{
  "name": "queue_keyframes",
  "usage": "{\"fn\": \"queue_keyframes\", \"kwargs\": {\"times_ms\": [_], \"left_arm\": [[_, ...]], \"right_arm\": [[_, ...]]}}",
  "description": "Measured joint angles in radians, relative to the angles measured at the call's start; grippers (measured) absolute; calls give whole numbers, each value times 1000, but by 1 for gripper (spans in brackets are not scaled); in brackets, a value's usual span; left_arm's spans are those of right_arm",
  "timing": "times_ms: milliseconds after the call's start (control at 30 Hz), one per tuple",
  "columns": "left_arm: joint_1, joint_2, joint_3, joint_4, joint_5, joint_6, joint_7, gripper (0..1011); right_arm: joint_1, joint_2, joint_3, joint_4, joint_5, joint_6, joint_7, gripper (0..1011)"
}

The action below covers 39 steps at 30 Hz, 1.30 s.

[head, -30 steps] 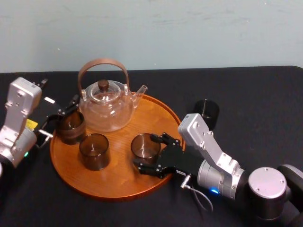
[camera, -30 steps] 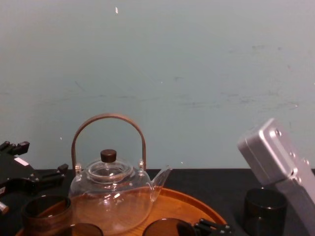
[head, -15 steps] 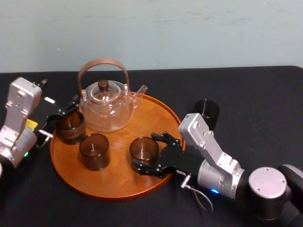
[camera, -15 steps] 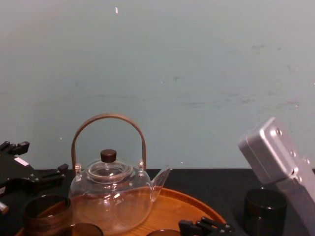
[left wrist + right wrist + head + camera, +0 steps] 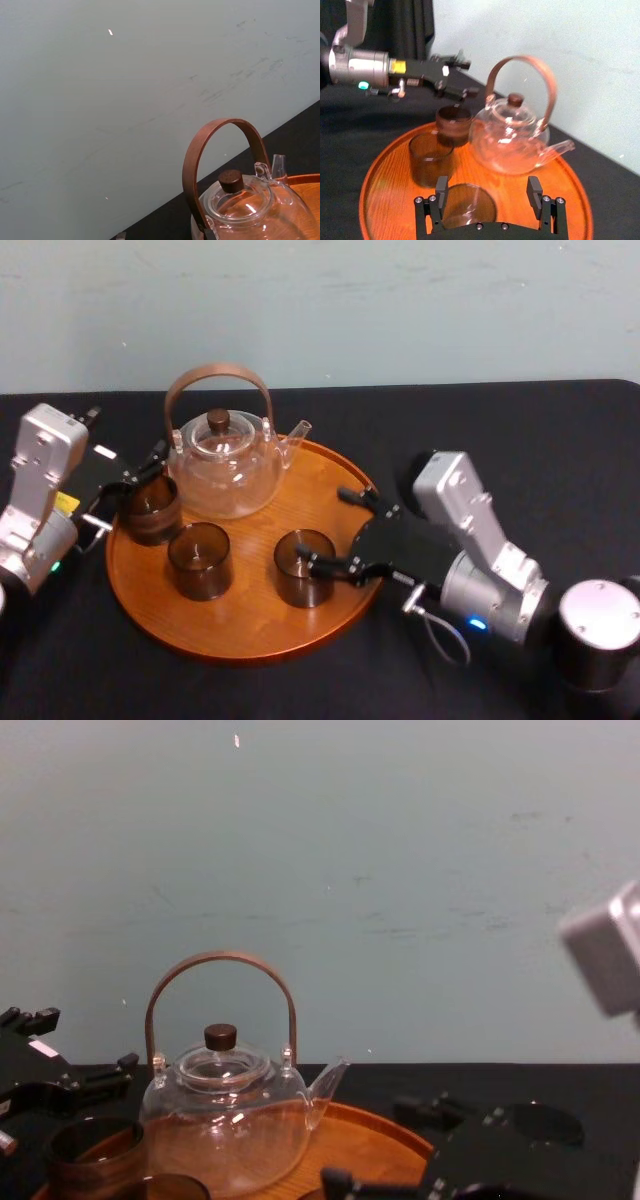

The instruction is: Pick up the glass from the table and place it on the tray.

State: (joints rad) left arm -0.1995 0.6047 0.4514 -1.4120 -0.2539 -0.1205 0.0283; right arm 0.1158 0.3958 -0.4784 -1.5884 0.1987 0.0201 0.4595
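The tray (image 5: 250, 625) is a wide round orange-brown wooden one in the middle of the black table. A dark brown glass (image 5: 303, 568) stands upright on its front right part. My right gripper (image 5: 325, 525) hovers open just right of this glass, one fingertip over its rim. In the right wrist view the glass (image 5: 467, 212) sits low between the spread fingers (image 5: 441, 187), nearer one of them. My left gripper (image 5: 135, 475) rests at the tray's left edge, open, beside another glass (image 5: 150, 508).
A glass teapot (image 5: 225, 465) with a brown hoop handle stands at the tray's back. A third dark glass (image 5: 198, 558) sits front left on the tray. One more dark glass (image 5: 545, 1122) stands on the table right of the tray, behind my right arm.
My right gripper has spread wider, let go of the glass and drawn back up and to the right. The glass stays upright on the tray. The left arm has not moved.
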Motion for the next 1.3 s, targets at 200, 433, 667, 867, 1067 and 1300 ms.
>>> {"fn": "queue_keyframes", "kwargs": {"times_ms": [200,433,667,867,1067,1300], "left_arm": [[0,0,0,0,0,0,0,1001],[0,0,0,0,0,0,0,1001],[0,0,0,0,0,0,0,1001],[0,0,0,0,0,0,0,1001],[0,0,0,0,0,0,0,1001],[0,0,0,0,0,0,0,1001]], "right_arm": [[-44,35,52,-68,45,-25,-6,1002],[-138,99,115,-129,85,-57,-13,1002],[-246,159,198,-132,114,-103,-28,1002],[-282,165,274,-92,140,-121,-54,1002],[-286,155,320,-62,151,-126,-66,1002],[-238,128,337,-7,154,-89,-75,1002]]}}
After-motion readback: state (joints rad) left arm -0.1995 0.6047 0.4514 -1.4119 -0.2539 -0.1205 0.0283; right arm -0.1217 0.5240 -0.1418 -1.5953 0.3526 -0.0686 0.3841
